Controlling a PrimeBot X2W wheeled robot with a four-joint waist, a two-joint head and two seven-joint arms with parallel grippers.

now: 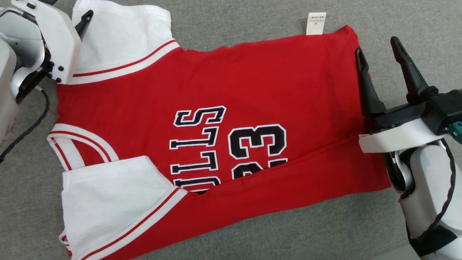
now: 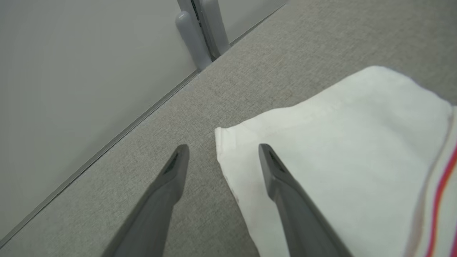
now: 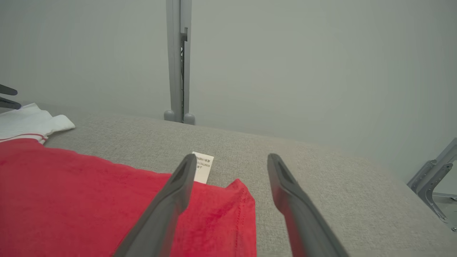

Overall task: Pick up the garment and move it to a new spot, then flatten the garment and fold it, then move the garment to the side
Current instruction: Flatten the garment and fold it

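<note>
Right claw (image 1: 377, 45): its two dark fingers are standing spread apart and are pinching nothing. One finger is hanging over the hem corner of the shirt (image 1: 252, 83), and the other is hanging just off that hem over the grey padded surface (image 1: 216, 21). Whether the first finger is touching the cloth cannot be told.

Left claw (image 2: 223, 146): its fingers are also standing spread and gripping nothing. One finger is reaching over the edge of the shirt's far white sleeve (image 2: 339, 142), and the other is sitting just beside that sleeve over the grey surface.

The shirt is lying flat between the two claws, red with white sleeves and black lettering with a number. Its near long edge is lying folded up over the body and is covering part of the lettering. The near white sleeve (image 1: 108, 198) is resting across that fold. A small white label (image 1: 316, 23) is sticking out from the shirt's far edge, near the hem corner.

A black cable (image 1: 32, 122) is trailing beside the shirt's collar end. A grey post (image 3: 177, 60) is standing beyond the shirt's far edge, against a plain grey wall.
</note>
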